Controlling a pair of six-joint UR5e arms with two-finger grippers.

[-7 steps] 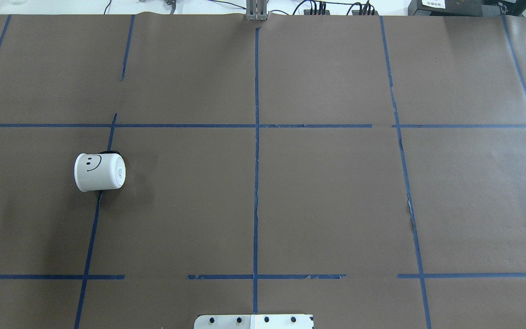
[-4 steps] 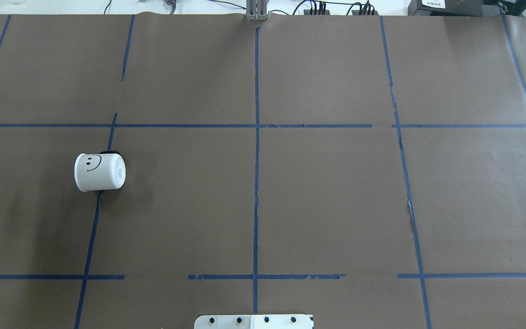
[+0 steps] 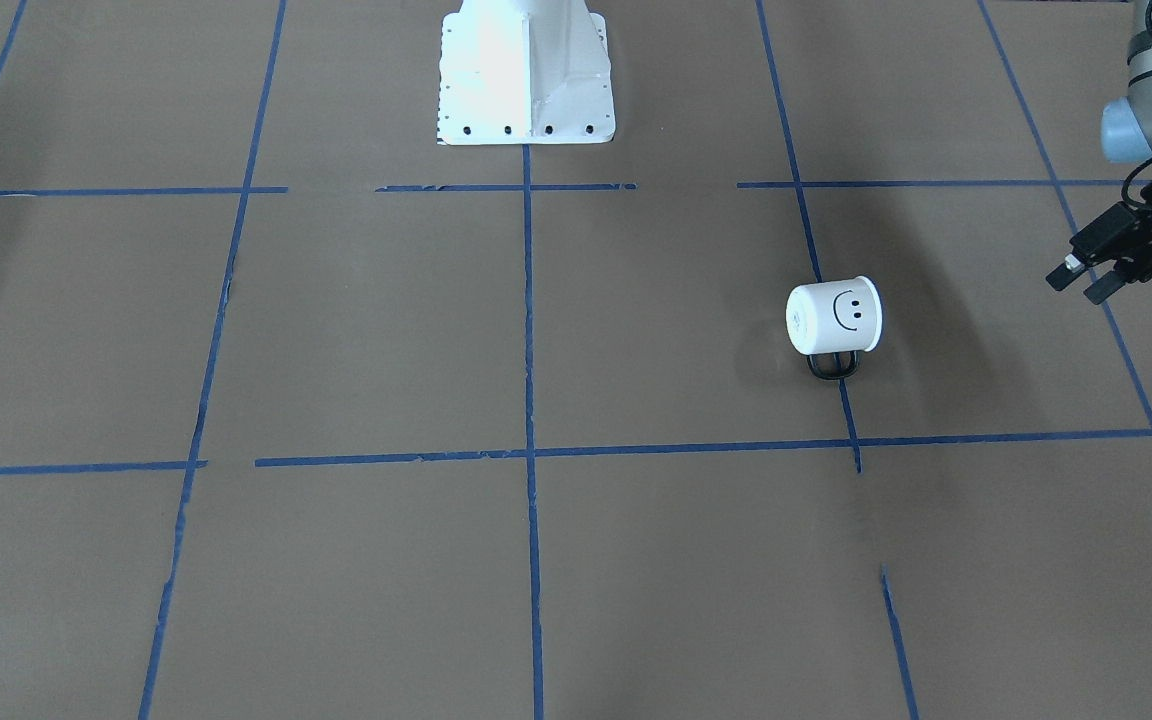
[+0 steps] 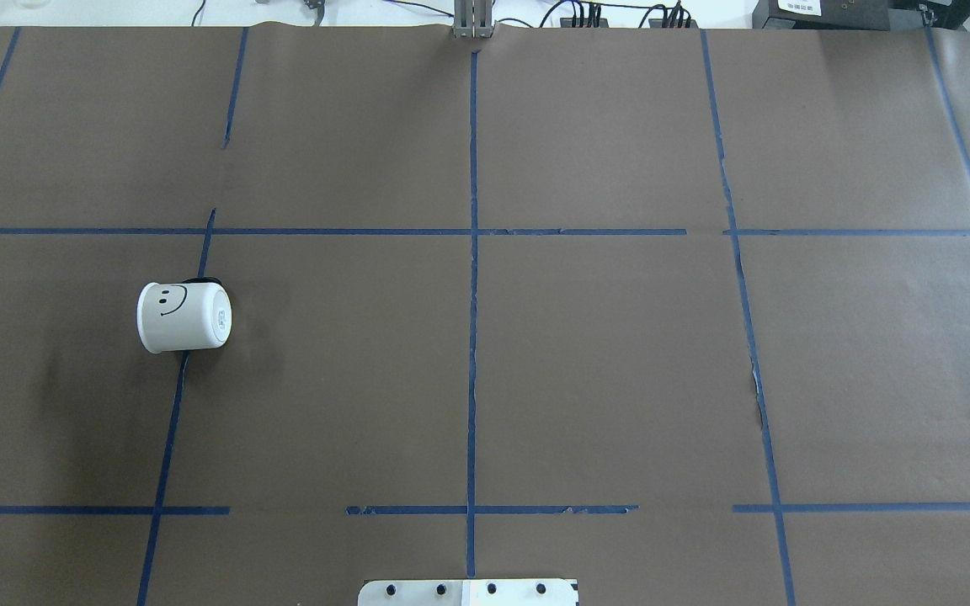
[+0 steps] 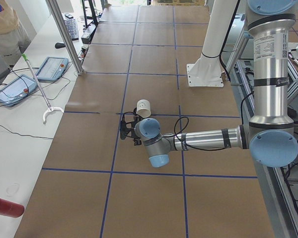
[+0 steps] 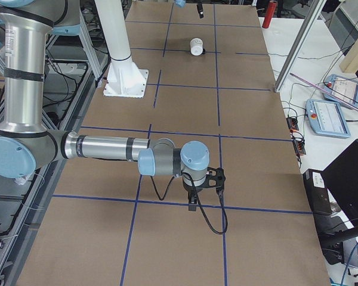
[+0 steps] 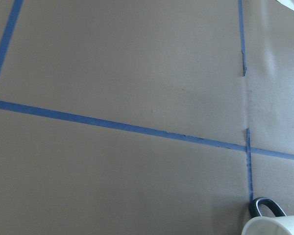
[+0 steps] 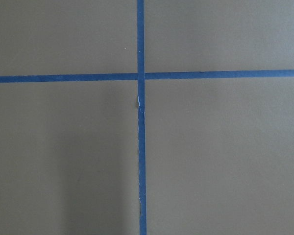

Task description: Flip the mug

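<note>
— How does the left gripper [image 3: 1079,285] stand?
— Its two black fingers are parted, with nothing between them. It hangs above the table toward the left end, well apart from the mug.
— And the right gripper [image 6: 193,202]?
— It points down over a crossing of blue tape lines [image 4: 473,337] near the right end. Only the side camera catches it, and its fingers are parted.
— Where is the mug?
— The small white cylindrical mug [image 4: 184,317] with the black smiley face lies on its side, on the left half of the brown paper-covered table [image 4: 603,353], across one tape line. Its black loop handle [image 3: 829,367] rests on the paper on the far side, and its flat base faces the table's middle.
— Anything else?
— The white metal base plate [image 3: 526,70] at the near edge, in the centre.
</note>
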